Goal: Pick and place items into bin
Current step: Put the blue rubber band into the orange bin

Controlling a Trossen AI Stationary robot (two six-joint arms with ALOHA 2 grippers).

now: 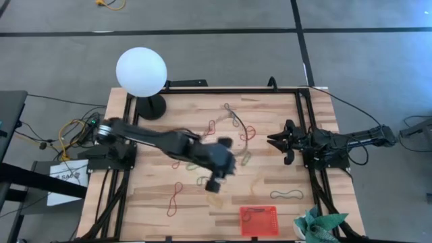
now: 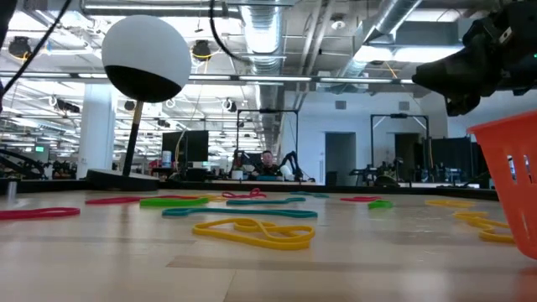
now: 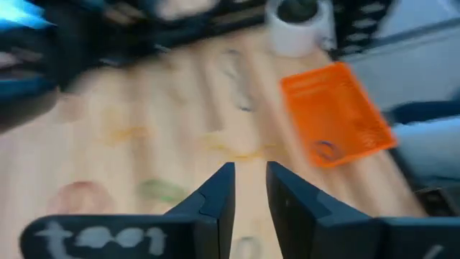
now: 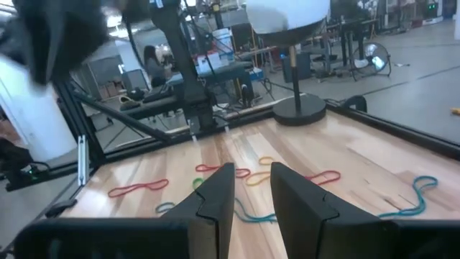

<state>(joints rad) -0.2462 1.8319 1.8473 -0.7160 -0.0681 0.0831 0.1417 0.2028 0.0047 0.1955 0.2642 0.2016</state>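
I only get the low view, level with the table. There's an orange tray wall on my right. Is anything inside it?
Observer: Yes. From above, one dark rubber band lies on the mesh of the bin.
Operator: Where are the arms?
Observer: The left pincer hangs over the middle of the table, open with nothing in it. The right pincer waits at the table's right edge.

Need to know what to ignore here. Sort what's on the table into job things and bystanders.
Job:
- rubber bands scattered across the table
- red-orange bin at the near edge
- left gripper out over the bands

Bystanders:
- white globe lamp
- teal-leaved plant
- right gripper, parked at the right edge
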